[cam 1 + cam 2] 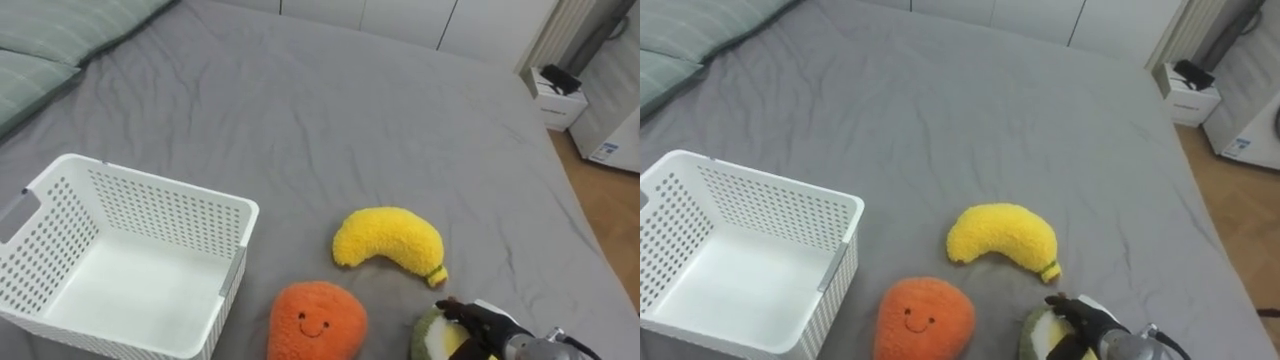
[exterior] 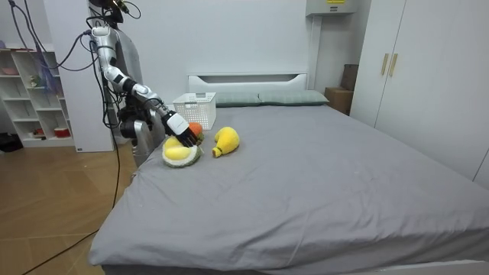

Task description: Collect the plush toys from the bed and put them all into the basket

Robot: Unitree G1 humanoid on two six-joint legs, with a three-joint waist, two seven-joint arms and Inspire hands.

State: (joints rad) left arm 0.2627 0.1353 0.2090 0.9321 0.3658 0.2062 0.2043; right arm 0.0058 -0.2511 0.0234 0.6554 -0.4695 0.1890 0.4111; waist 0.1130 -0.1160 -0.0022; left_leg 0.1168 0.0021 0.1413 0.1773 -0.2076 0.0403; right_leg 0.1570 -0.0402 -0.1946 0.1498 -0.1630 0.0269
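White basket (image 1: 165, 215), empty, sits at my 8 o'clock on the grey bed (image 1: 330, 110). The orange toy (image 1: 316, 322) lies at 6, near the basket's corner, with the banana (image 1: 388, 240) at 1 o'clock from it. At 5 o'clock my right hand (image 1: 482, 322) has its fingers curled over the avocado (image 1: 432, 340), which rests on the bed. All are plush, so I reckon light, squashy and unbreakable. I'd take each across its fat middle.

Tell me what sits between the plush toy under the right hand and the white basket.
The orange plush toy lies right between the green-and-yellow plush toy under the right hand and the white basket. The banana plush lies farther back, off that line.
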